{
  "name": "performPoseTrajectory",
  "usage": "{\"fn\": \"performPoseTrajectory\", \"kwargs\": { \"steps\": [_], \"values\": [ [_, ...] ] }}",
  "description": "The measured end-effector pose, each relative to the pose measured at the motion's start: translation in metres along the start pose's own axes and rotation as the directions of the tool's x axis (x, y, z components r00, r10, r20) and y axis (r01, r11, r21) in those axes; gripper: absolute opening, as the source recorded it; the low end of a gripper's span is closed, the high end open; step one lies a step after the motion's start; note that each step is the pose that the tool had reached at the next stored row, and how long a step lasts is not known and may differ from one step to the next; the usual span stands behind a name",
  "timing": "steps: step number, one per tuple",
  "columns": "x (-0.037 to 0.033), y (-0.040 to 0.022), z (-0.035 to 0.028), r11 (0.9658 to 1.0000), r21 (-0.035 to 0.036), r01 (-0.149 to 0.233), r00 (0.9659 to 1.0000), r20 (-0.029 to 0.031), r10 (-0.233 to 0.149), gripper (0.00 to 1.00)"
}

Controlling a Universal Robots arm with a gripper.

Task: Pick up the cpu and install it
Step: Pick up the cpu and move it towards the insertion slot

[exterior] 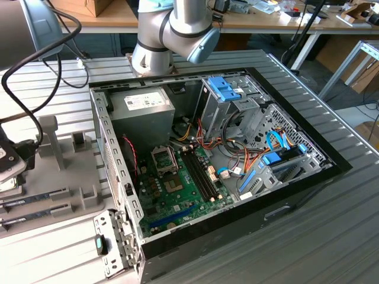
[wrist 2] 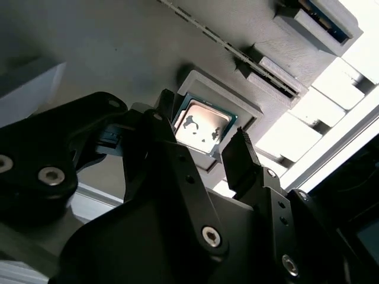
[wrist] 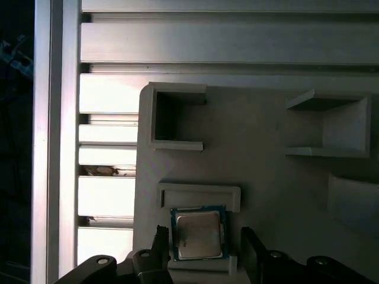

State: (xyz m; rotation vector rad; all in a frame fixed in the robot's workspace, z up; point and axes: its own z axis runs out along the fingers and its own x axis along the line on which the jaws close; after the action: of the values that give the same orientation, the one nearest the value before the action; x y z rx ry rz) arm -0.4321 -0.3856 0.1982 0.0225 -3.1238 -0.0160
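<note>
The cpu (wrist: 198, 234) is a small square chip with a silvery top and a green rim. It lies flat in a shallow seat of a grey holder plate (wrist: 266, 177). My gripper (wrist: 204, 241) is open and straddles it, with one dark finger (wrist: 160, 244) on one side and the other finger on the opposite side. A small gap shows at each edge. In the second wrist view the cpu (wrist 2: 201, 125) sits between the two fingertips (wrist 2: 238, 148) of the gripper (wrist 2: 203, 131), and nothing is gripped. On the green motherboard (exterior: 177, 189), the empty cpu socket (exterior: 164, 158) lies inside the open computer case (exterior: 237, 148).
The grey holder plate (exterior: 59, 171) lies on the ribbed metal table at the exterior view's left, with upright posts and long narrow memory sticks (exterior: 35, 198). In the case are a grey power-supply box (exterior: 142, 109), drive cages and loose coloured cables. The arm's base (exterior: 154, 53) stands behind the case.
</note>
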Motion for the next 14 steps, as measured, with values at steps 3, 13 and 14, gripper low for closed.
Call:
{"fn": "performPoseTrajectory", "kwargs": {
  "steps": [3,13,14],
  "values": [
    [0.0000,0.0007,0.0004,1.0000,0.0002,0.007,1.0000,-0.0002,-0.007,0.60],
    [0.0042,0.0064,0.0049,0.9998,0.0005,0.022,0.9998,-0.0004,-0.022,0.60],
    [0.0044,0.0065,0.0061,0.9998,0.0004,0.022,0.9998,-0.0002,-0.022,0.60]
  ]
}}
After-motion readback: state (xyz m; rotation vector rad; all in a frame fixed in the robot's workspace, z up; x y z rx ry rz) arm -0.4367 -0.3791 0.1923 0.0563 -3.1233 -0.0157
